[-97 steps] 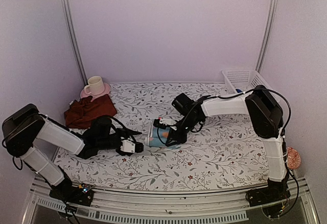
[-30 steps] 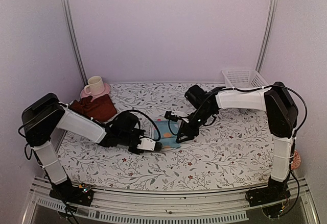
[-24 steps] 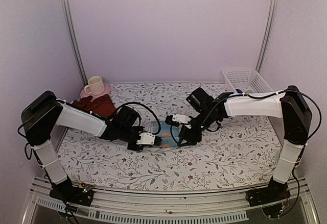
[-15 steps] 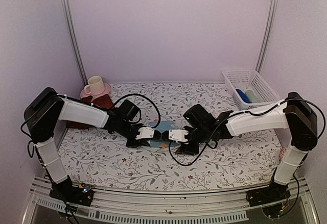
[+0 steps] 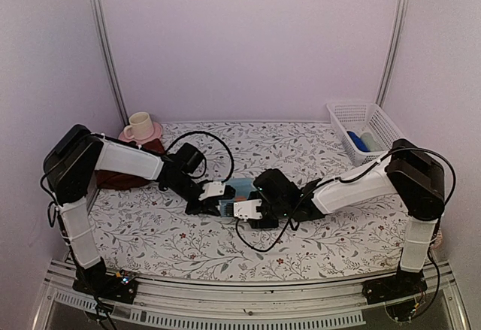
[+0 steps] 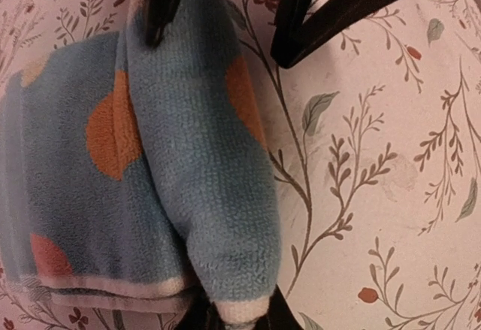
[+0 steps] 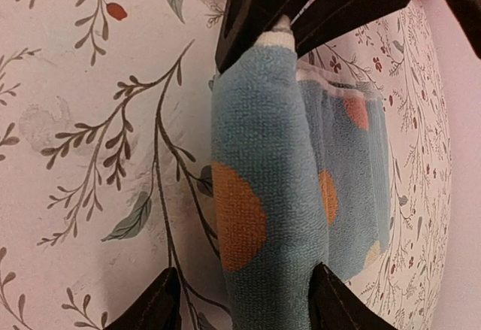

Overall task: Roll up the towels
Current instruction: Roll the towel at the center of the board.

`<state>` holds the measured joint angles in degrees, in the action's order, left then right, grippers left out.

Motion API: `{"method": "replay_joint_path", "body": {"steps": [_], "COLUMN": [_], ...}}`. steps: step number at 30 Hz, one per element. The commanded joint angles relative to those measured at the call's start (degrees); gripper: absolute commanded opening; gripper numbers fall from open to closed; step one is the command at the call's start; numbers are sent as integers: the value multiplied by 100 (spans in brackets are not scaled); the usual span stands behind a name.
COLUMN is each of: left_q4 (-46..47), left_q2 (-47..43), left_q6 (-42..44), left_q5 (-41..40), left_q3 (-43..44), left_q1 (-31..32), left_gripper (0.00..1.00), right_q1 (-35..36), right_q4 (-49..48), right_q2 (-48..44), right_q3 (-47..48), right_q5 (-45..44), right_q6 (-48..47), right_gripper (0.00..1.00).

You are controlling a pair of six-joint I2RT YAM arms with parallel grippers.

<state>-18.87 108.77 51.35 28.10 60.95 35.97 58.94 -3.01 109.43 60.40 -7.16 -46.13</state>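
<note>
Overhead, at the far left, a cream cup (image 5: 138,125) sits on a pink saucer (image 5: 155,130) at the back corner of the floral table covering (image 5: 188,243). Just in front of it lies the dark maroon towel (image 5: 114,180), bunched and largely hidden under the left arm (image 5: 128,161), which crosses above it toward the middle. At the middle of the table, the light-blue towel (image 6: 195,157), with orange patches and a white hem, rests on the covering partly rolled: a thick roll along one side, flatter layers beside it. The left gripper (image 6: 237,319) is pinched narrow on one white-edged end of the roll. At the other end the right gripper (image 7: 240,309) stands wide. One of its fingers (image 7: 331,300) rests in the fold against the roll, and the other is clear of it on the covering. From above, the two grippers nearly meet and hide most of this towel. At the far right, a white slotted basket (image 5: 352,107) holds something blue (image 5: 359,140).
</note>
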Motion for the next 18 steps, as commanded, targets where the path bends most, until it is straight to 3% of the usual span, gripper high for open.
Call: {"method": "replay_joint_path", "body": {"steps": [1, 7, 15, 18], "left_q4": [-554, -621, -644, -624], "left_q2": [226, 255, 216, 146], "left_q6": [-126, -126, -184, -215], "left_q5": [-63, -15, 185, 280], "left_q3": [-100, -84, -35, -37], "left_q1": [-90, -97, -256, -333], "left_gripper": [14, 15, 17, 20], "right_q1": [76, 78, 78, 79], "right_q4": [-313, -395, 40, 250], "right_q2": [330, 613, 731, 697], "right_q3": [281, 448, 629, 675], "right_q5": [-416, -665, -358, -207], "right_q6": [-219, -289, -277, -242], "right_gripper": [59, 56, 23, 20]}}
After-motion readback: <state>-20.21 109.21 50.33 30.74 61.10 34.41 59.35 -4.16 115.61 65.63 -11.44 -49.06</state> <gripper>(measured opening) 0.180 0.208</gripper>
